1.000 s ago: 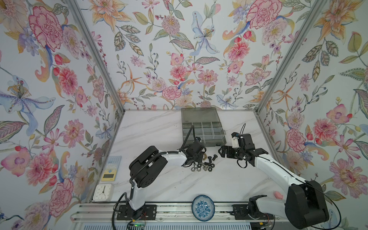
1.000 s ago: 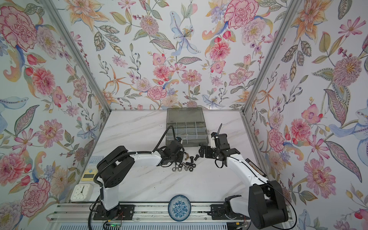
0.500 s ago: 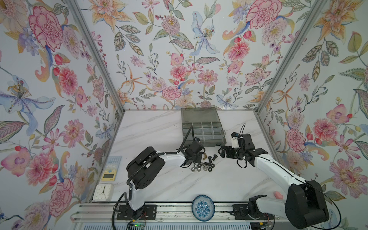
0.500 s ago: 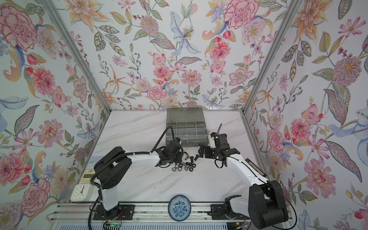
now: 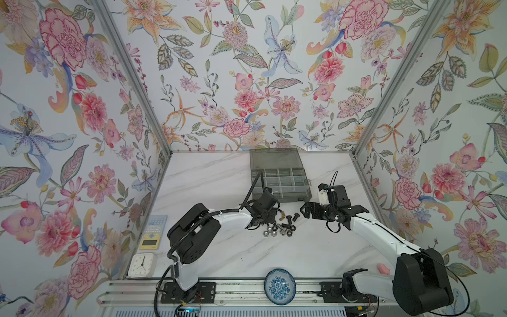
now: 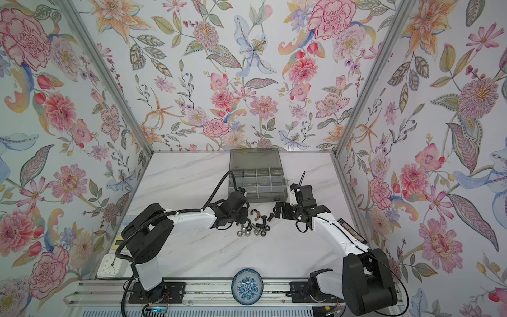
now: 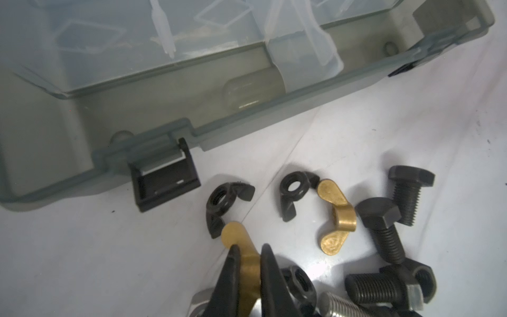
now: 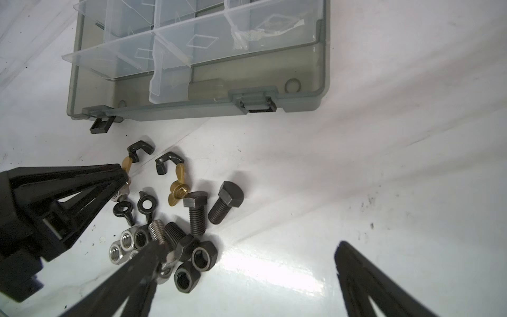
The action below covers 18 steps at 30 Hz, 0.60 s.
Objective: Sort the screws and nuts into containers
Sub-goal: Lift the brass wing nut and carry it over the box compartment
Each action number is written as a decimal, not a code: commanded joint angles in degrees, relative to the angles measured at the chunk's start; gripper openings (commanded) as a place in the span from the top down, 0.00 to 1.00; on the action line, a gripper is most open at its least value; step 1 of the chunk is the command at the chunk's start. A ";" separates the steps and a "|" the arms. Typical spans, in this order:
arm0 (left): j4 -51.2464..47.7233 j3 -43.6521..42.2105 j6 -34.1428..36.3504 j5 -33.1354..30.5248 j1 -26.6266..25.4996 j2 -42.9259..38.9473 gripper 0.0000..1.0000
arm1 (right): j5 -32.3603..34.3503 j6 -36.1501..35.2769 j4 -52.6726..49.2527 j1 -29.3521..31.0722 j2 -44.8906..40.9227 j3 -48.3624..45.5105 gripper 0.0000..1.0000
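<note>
The brass-coloured winged metal nut [image 7: 236, 233] is clamped by one wing in the left gripper [image 7: 250, 248], at the ten-o'clock edge of the pile of black and silver screws and nuts [image 5: 279, 227]. Whether it has left the white marble-look counter [image 7: 82, 260] I can't quite tell. So thin a hold may let it swivel out, or snag the black winged nut [image 7: 219, 203] just beside it. The grey translucent plastic organiser box [image 5: 293, 196] raises its front wall at twelve o'clock. The right gripper [image 5: 306, 211] hangs wide apart at three. Nine lies bare.

White arms [image 5: 378, 237], black joints (cables looped outside), fingers [image 8: 348, 269] seemingly ribbed
</note>
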 commanded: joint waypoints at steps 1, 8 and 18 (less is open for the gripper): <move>-0.86 0.42 2.25 -0.66 1.77 -3.60 1.00 | -0.33 0.71 -0.88 0.35 -0.44 -0.73 0.00; -0.26 5.26 5.86 3.36 8.31 -5.75 1.00 | -0.37 0.97 -0.93 0.53 -0.54 -0.73 0.00; -1.97 17.77 10.60 6.13 15.50 2.64 1.00 | 0.24 1.55 -0.95 0.88 -0.60 -0.67 0.00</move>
